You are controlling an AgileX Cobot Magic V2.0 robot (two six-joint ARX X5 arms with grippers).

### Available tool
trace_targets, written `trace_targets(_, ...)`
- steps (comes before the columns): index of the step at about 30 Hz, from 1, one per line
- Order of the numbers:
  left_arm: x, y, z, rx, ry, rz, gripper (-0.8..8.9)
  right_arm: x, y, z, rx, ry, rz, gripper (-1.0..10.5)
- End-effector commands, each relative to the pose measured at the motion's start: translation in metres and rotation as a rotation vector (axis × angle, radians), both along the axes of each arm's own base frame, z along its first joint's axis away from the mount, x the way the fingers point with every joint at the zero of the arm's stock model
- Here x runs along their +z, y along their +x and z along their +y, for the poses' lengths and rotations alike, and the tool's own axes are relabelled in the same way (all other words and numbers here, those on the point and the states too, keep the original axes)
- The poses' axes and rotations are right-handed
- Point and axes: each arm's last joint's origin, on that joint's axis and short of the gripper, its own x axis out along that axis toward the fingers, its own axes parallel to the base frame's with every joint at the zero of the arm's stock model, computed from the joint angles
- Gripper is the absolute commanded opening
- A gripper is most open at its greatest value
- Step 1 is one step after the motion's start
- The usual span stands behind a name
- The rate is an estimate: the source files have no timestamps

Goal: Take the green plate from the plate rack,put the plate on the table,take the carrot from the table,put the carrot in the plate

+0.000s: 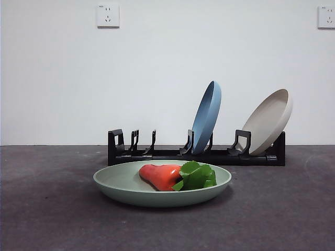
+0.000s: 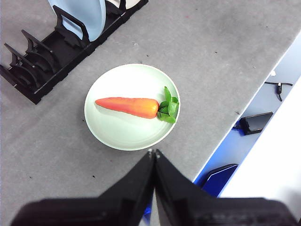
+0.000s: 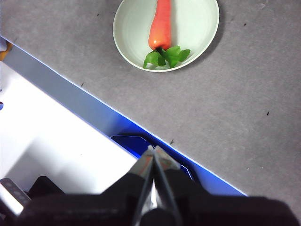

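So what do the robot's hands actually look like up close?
Both are matte black. The left hand shows two flat, wedge-shaped jaws that taper to narrow tips, rising from a wider black body. The right hand has the same shape, with paler grey faces along the jaws' inner edges. No cables or markings show on either, and the front view shows neither arm.

Looks like a lab/test bench, not a real kitchen. Bare white wall [image 1: 157,68] with two power sockets [image 1: 108,15] high up, nothing else on it. Dark grey matte counter [image 1: 52,209] carries only staged props: black plate rack [image 1: 172,154], plastic plates, toy carrot [image 1: 162,176]. Past the counter edge the wrist views show loose cables [image 2: 277,87], a black device [image 2: 256,122] and blue gear below.
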Motion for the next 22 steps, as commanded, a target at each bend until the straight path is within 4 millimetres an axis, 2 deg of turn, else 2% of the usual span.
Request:
trace_targets(1,0.0,0.0,0.0,0.008,-0.002,-0.001,-0.04,-0.001,0.0,0.0,0.002,-0.002,0.0,0.0)
trace_targets(12,0.002,0.002,0.001,0.01,0.009,-0.047,-0.04,-0.001,0.0,0.0,0.002,-0.002,0.0,0.0)
trace_targets(15,0.012,0.009,0.009,0.018,0.011,-0.203,-0.04,-0.001,0.0,0.0,0.002,-0.002,0.0,0.0)
trace_targets(18,0.03,0.019,0.024,0.037,-0.071,-0.38,-0.04,-0.001,0.0,0.0,0.002,-0.002,0.0,0.0)
trace_targets(22,0.047,0.028,0.056,0.082,-0.236,-0.545,-0.04,-0.001,0.0,0.0,0.002,-0.003,0.0,0.0)
